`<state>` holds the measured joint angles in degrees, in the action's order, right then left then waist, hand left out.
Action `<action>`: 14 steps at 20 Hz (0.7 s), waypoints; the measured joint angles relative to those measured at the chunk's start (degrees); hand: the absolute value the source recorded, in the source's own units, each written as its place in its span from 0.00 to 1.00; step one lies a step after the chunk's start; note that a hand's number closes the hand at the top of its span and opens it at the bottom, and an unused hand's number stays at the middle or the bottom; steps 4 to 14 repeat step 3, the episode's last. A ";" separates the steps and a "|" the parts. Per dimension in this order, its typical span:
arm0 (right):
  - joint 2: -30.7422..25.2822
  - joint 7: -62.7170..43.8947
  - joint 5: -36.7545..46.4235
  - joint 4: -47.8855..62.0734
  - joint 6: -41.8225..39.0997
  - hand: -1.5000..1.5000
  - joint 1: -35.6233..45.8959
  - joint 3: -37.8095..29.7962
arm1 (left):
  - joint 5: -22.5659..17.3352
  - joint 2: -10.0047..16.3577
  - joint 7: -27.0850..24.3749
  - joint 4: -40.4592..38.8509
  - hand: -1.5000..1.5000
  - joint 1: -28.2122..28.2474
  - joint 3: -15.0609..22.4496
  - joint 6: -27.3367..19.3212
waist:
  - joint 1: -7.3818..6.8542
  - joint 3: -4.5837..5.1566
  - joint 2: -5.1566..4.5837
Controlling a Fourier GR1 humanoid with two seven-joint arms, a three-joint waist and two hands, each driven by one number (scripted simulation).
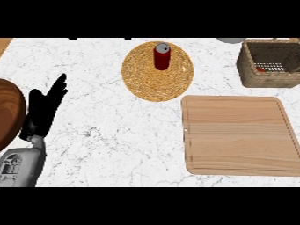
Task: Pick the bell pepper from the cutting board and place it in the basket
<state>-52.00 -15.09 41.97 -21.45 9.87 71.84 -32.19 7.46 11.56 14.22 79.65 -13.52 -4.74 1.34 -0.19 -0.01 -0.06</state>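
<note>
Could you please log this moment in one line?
cutting board: bare | basket: red bit inside | left hand: open, resting | right hand: unseen

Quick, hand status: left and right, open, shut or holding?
Left hand: open, fingers straight, holding nothing, at the view's left edge.
Right hand: not in view.

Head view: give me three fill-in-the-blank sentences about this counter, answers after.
1. The upright cylinder on the woven mat is ___ in colour.
2. The basket sits beyond the cutting board, at the view's far ___.
3. Only the robot's ___ hand shows, fingers straight.
Missing: red; right; left.
</note>
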 measured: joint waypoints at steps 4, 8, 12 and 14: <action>-3.94 2.19 -2.90 -0.69 -3.08 0.00 -4.44 -2.56 | 0.02 -0.16 0.25 0.79 0.50 0.57 -0.08 -0.25 | 0.55 -0.02 0.17; -3.94 2.19 -2.90 -0.69 -3.08 0.00 -4.44 -2.56 | 0.02 -0.16 0.25 0.79 0.50 0.57 -0.08 -0.25 | 0.55 -0.02 0.17; -3.94 2.19 -2.90 -0.69 -3.08 0.00 -4.44 -2.56 | 0.02 -0.16 0.25 0.79 0.50 0.57 -0.08 -0.25 | 0.55 -0.02 0.17; -3.94 2.19 -2.90 -0.69 -3.08 0.00 -4.44 -2.56 | 0.02 -0.16 0.25 0.79 0.50 0.57 -0.08 -0.25 | 0.55 -0.02 0.17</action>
